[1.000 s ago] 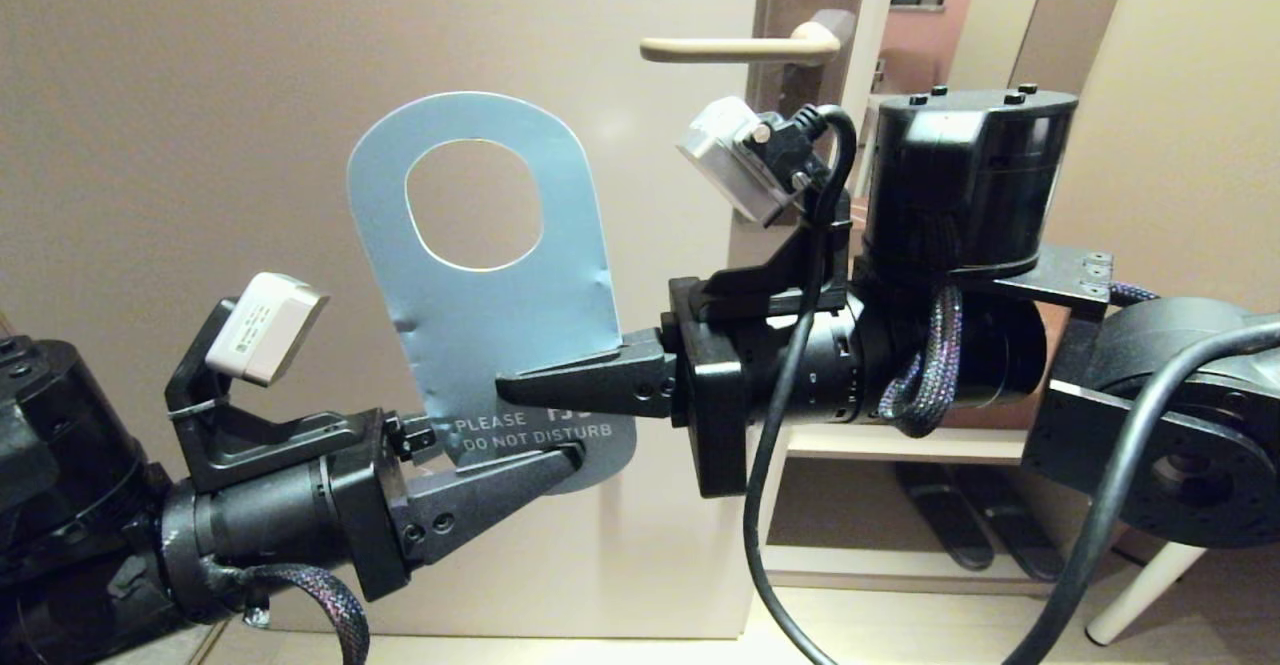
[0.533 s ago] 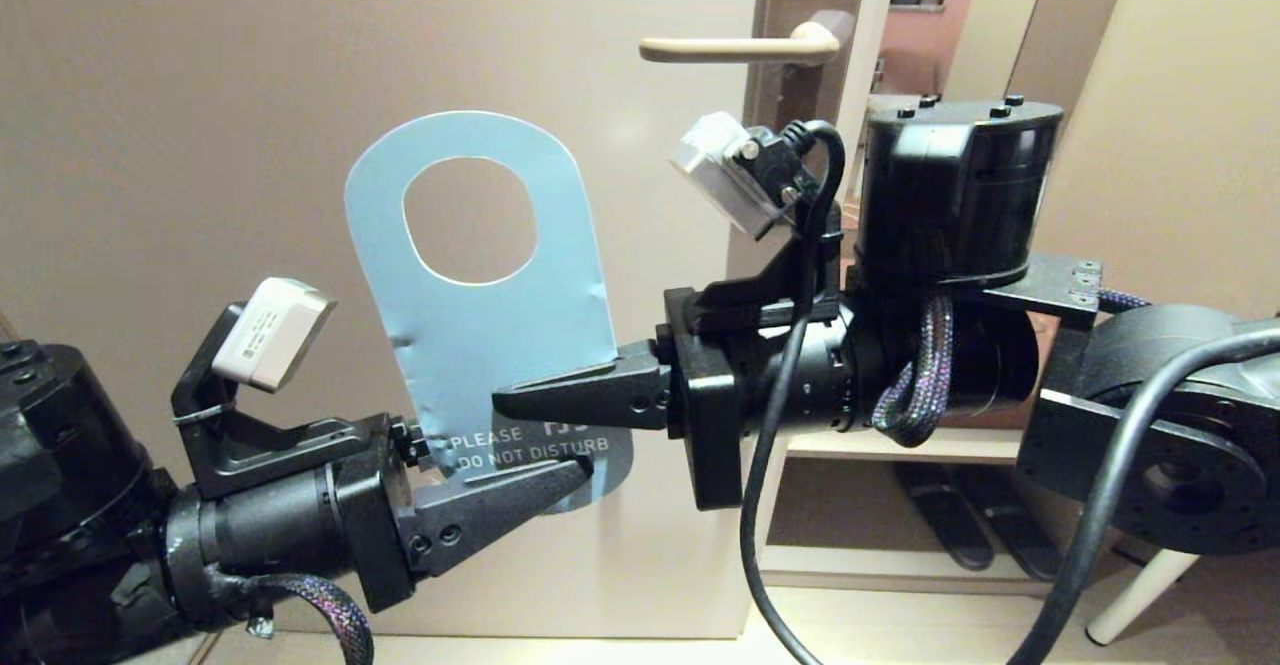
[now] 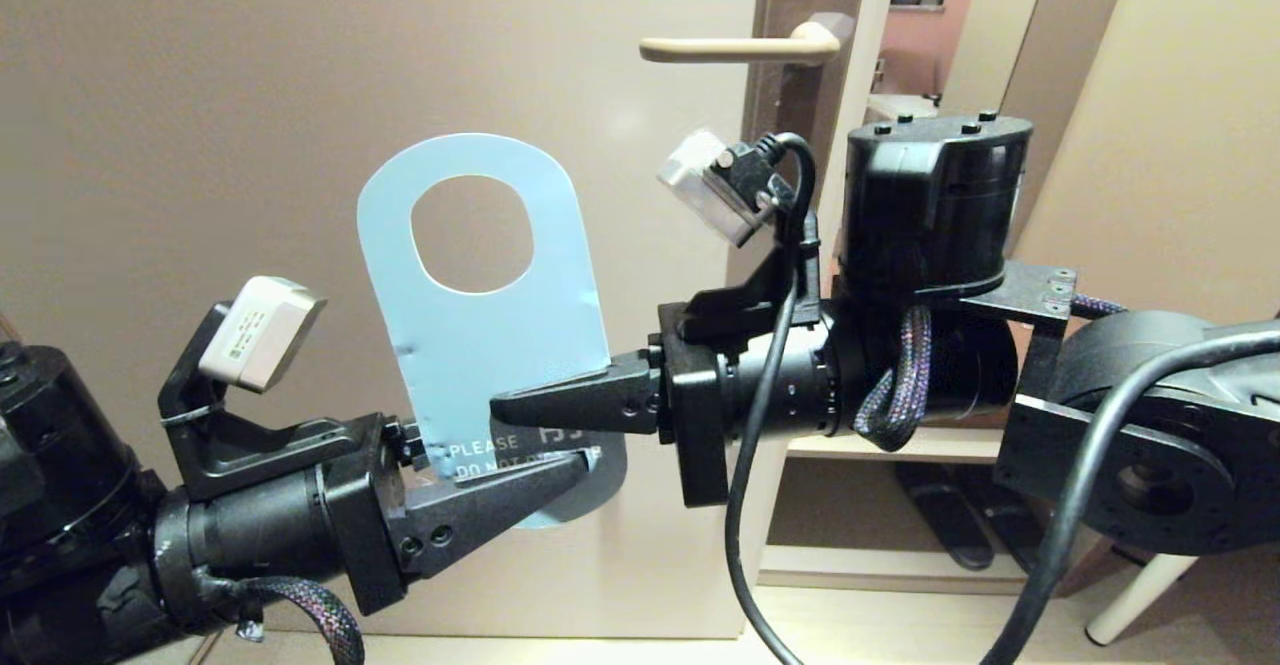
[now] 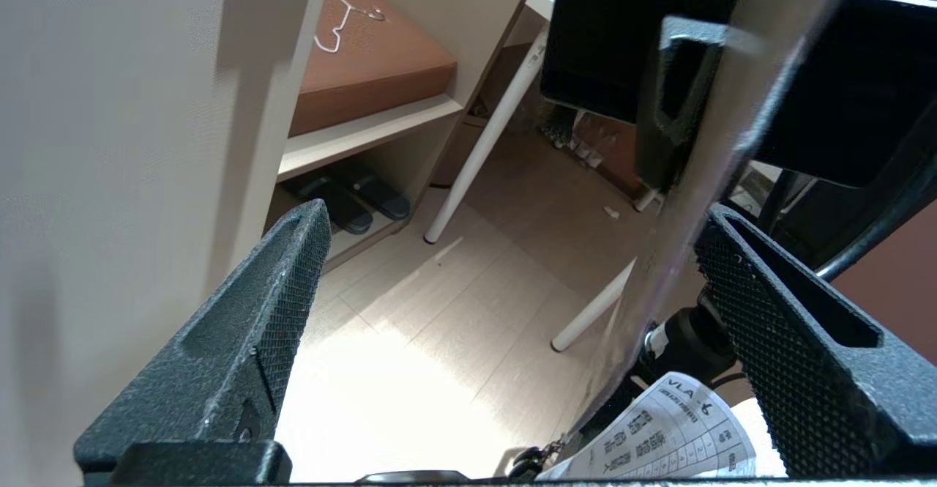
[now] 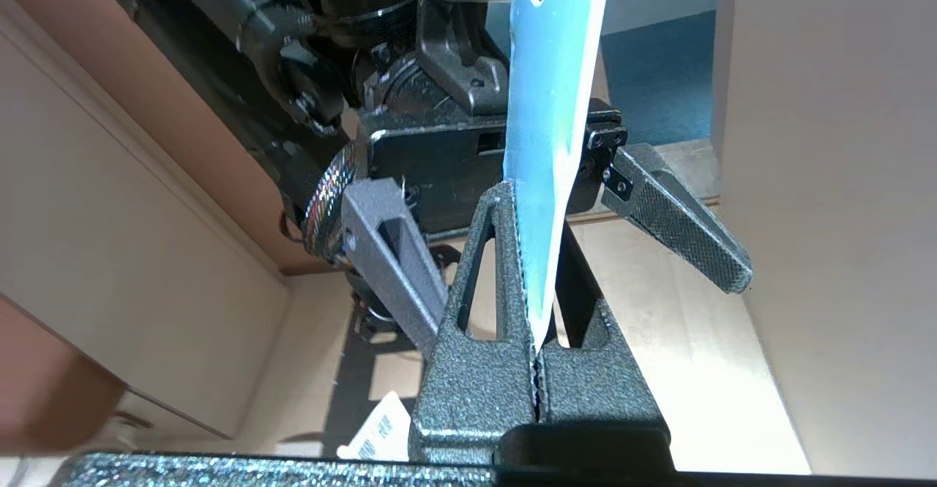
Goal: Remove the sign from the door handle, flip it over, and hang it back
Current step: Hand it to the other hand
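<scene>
The sign (image 3: 490, 345) is off the door handle (image 3: 735, 47) and stands upright in front of the door, below and left of the handle. Its grey-blue "PLEASE DO NOT DISTURB" face is towards me, oval hole on top. My right gripper (image 3: 505, 407) is shut on the sign's lower right edge; the right wrist view shows the card (image 5: 545, 143) edge-on between its closed fingers (image 5: 505, 253). My left gripper (image 3: 570, 460) is open, its fingers (image 5: 681, 216) on either side of the sign's bottom end. In the left wrist view the card (image 4: 703, 201) lies close to one finger.
The beige door (image 3: 300, 95) is just behind the sign. Past the door's edge are a low shelf (image 3: 900, 445), a brown board with a white wire clothes hanger (image 4: 344, 22), dark slippers (image 4: 351, 201) and a white table leg (image 4: 487, 128).
My right gripper has come down with the sign, which now sits lower and further from the handle. The left finger now covers part of the lettering. The left gripper stays open.
</scene>
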Controlling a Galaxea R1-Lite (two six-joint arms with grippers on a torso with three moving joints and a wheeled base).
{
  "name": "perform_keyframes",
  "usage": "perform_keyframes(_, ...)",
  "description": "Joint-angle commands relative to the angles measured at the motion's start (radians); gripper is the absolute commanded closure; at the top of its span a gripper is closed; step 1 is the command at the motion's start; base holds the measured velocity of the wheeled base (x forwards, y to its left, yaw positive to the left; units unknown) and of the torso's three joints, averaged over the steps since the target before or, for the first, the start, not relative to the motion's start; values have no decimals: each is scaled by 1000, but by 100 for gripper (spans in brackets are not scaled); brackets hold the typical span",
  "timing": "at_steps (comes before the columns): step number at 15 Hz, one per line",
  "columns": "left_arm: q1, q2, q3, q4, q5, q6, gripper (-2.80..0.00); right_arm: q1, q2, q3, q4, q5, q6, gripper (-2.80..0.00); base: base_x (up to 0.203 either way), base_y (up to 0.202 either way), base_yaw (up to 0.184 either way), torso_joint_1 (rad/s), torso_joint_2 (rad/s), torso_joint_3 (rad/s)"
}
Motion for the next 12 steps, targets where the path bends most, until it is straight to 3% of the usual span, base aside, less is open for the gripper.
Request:
perform_keyframes(1, 0, -4, 7, -13, -3, -3, -280, 0, 3, -4, -3, 4, 20, 0, 0, 0, 0, 0, 0, 0)
perform_keyframes(6, 0, -9, 25, -23, -3, -3, -280, 1, 5, -4, -69, 4, 121, 0, 0, 0, 0, 0, 0, 0)
perform_keyframes(12, -1, -4, 18, -23, -3, -3, -280, 10, 3, -3, -75, 4, 121, 0, 0, 0, 0, 0, 0, 0)
